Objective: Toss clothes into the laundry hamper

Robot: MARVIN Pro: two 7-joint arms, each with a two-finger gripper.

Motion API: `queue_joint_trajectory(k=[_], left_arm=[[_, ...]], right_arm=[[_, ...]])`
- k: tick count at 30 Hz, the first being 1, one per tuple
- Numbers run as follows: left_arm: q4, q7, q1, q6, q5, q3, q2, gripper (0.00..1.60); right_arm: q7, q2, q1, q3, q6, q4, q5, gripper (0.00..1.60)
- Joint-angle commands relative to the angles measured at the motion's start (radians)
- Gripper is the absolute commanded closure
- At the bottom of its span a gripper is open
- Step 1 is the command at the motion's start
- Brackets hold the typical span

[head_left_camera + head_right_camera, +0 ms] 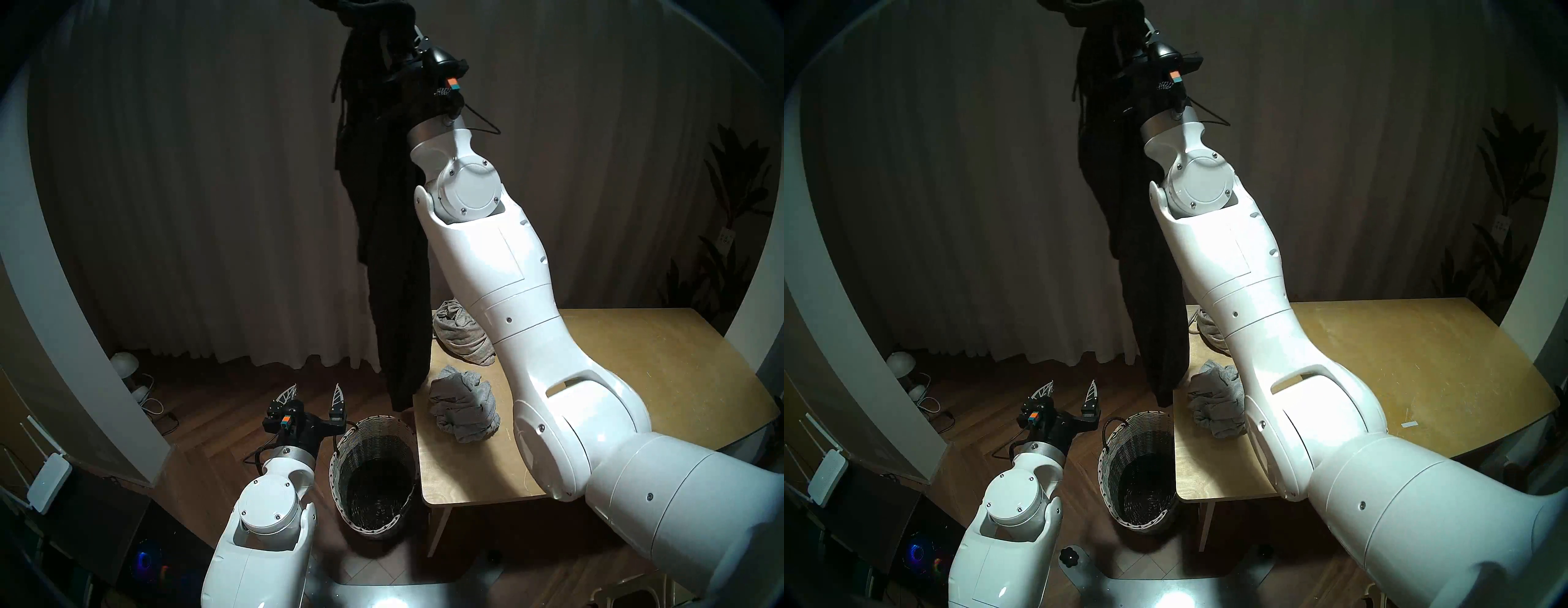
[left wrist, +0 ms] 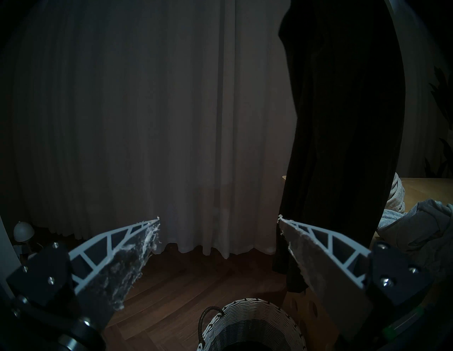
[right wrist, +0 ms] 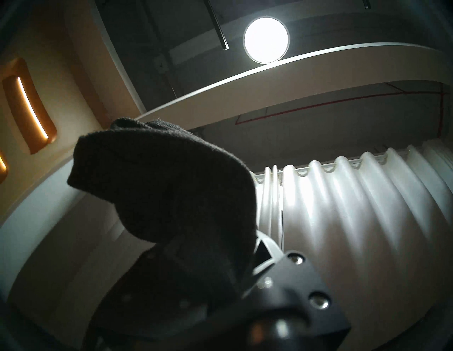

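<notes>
Pale curtain (image 1: 191, 212) behind, wooden table (image 1: 636, 382) at right. My right claw (image 3: 208, 250), raised high, pinches the black knit (image 1: 394, 254), which hangs to just above the hamper (image 1: 373, 475). My left claw (image 1: 312, 395) is spread beside the hamper. Two grey garments lie on the table: one (image 1: 464, 405) near, one (image 1: 462, 335) farther.

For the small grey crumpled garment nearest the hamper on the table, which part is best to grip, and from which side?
Judging by its pose, grip the raised top folds of the small grey garment from above. It lies bunched in a heap on the table, so no flat edge offers itself. The open left gripper, beside the hamper, is the free one.
</notes>
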Motion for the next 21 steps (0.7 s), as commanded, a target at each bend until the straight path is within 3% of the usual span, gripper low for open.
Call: queue_joint_trajectory(k=[1, 7, 21], left_arm=[[-0.029, 0.003, -0.002, -0.004, 0.0, -0.003, -0.001, 0.0], [-0.032, 0.004, 0.0, -0.002, 0.0, -0.002, -0.001, 0.0], [-0.033, 0.004, 0.0, -0.002, 0.0, -0.002, -0.001, 0.0]], right_arm=[[-0.016, 0.044, -0.111, 0.001, 0.078, -0.111, 0.01, 1.6], [-0.032, 0.06, -0.151, -0.002, 0.126, -0.113, -0.021, 1.6], [-0.018, 0.044, -0.181, -0.093, 0.091, -0.037, -0.066, 1.6]])
